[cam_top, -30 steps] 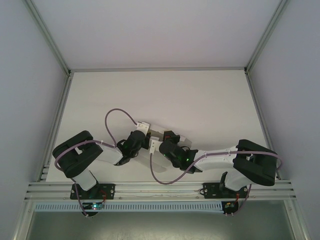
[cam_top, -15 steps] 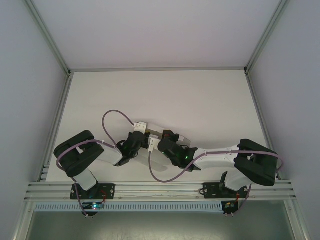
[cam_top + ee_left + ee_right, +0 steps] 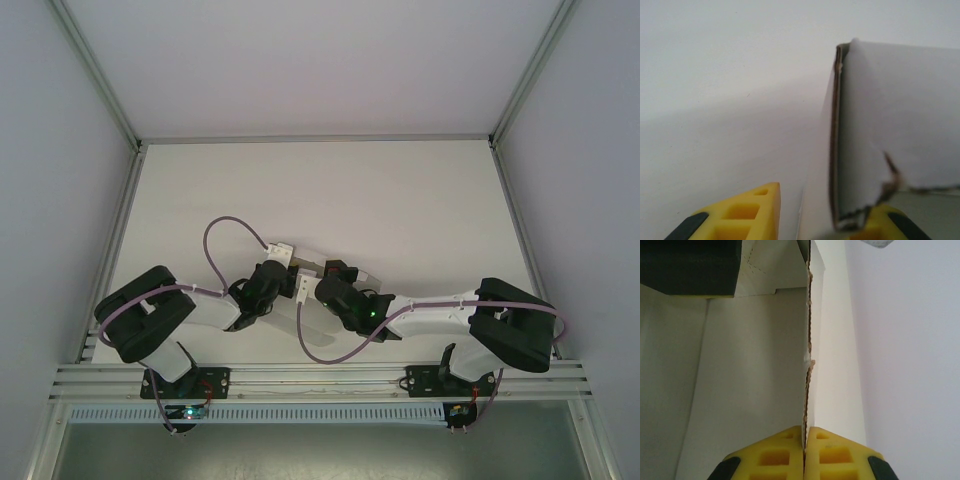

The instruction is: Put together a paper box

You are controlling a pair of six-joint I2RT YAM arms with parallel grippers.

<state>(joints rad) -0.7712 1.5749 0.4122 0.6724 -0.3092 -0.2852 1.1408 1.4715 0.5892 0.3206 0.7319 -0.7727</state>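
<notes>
**Desk:** Overhead view. Where is the paper box (image 3: 314,257)?

**Photographer:** Close to the near edge of the white tabletop (image 3: 400,190), about midway between its left and right edges. The left gripper (image 3: 287,262) sits at its left side and the right gripper (image 3: 333,272) at its right. From up here the jaws are too small to read.

**Desk:** Left wrist camera?

**Photographer:** The left gripper (image 3: 812,225) stands spread. One yellow fingertip (image 3: 742,217) is clear of the card, with bare tabletop ahead of it. The raw, brown-cored edge of the paper box (image 3: 900,110) rises between the two fingertips, close against the right-hand one. I cannot tell whether it touches.

**Desk:** Right wrist camera?

**Photographer:** The right gripper (image 3: 805,440) is pressed together on the paper box (image 3: 755,365), pinching a thin upright wall between its yellow pads (image 3: 777,450). The ragged card edge runs straight away from the fingertips, with white panels on either side and a creased flap at the far end.
</notes>
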